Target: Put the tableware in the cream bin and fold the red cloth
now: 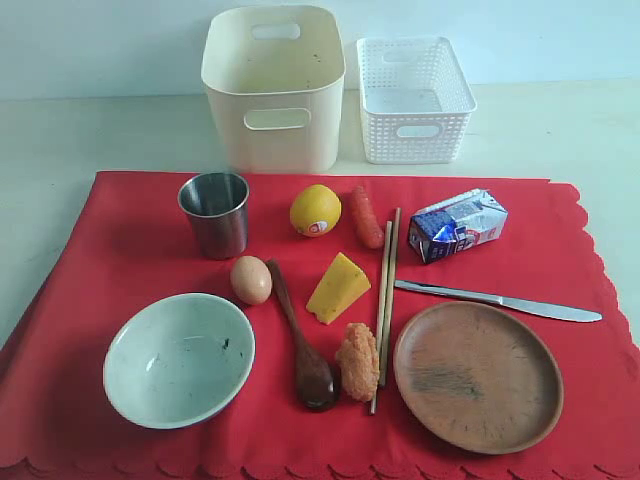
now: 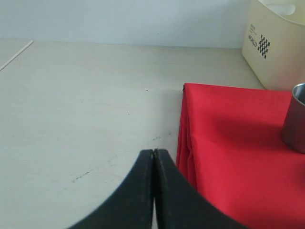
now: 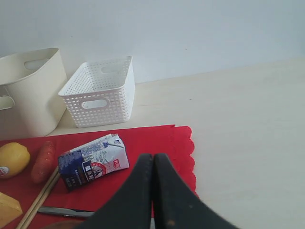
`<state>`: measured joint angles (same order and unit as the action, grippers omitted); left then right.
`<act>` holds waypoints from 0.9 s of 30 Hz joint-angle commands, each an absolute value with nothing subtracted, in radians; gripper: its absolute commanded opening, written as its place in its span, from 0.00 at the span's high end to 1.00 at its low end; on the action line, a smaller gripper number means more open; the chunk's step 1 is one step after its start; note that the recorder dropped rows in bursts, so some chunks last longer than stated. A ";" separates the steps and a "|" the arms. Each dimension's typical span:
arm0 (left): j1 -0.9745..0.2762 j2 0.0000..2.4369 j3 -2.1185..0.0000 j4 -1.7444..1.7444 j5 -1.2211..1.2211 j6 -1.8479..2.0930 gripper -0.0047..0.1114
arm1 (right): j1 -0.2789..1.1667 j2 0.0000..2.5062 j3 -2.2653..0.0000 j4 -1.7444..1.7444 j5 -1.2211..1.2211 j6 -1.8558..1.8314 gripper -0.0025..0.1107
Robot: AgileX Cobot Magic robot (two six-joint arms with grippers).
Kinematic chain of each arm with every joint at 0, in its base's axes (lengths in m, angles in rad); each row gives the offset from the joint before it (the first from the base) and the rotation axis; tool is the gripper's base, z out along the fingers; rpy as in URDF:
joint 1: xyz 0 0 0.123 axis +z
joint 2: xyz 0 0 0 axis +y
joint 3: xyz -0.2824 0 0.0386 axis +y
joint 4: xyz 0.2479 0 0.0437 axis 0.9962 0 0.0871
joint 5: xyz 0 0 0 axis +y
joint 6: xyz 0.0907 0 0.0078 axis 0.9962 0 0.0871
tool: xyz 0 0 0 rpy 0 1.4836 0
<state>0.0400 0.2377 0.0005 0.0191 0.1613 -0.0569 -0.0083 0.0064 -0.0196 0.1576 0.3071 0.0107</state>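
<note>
The red cloth [image 1: 560,260] lies spread on the table and carries the tableware: a steel cup [image 1: 214,213], a pale green-white bowl [image 1: 179,358], a dark wooden spoon [image 1: 300,345], wooden chopsticks [image 1: 386,290], a metal knife [image 1: 500,300] and a round brown plate [image 1: 478,375]. Behind the cloth stands the cream bin [image 1: 273,85], with nothing in it. Neither gripper shows in the exterior view. My left gripper [image 2: 154,153] is shut and holds nothing, above the table beside the cloth's edge [image 2: 228,143], with the cup [image 2: 295,119] nearby. My right gripper [image 3: 153,157] is shut and holds nothing, over the cloth's scalloped corner [image 3: 183,143].
Food lies among the tableware: an egg [image 1: 250,279], a lemon [image 1: 315,210], a sausage [image 1: 366,216], a cheese wedge [image 1: 338,288], a fried piece [image 1: 357,360] and a milk carton [image 1: 458,225]. A white lattice basket [image 1: 413,98] stands right of the cream bin.
</note>
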 commanded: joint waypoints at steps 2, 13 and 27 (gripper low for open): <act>0.039 0.246 0.000 0.014 0.155 -0.057 0.95 | -0.014 0.000 -0.017 0.165 0.252 0.000 0.98; 0.039 0.246 0.000 0.014 0.155 -0.057 0.95 | -0.014 0.000 -0.017 0.453 0.146 0.000 0.98; 0.039 0.246 0.000 0.014 0.155 -0.057 0.95 | -0.014 0.000 -0.017 0.467 -0.040 -0.032 0.98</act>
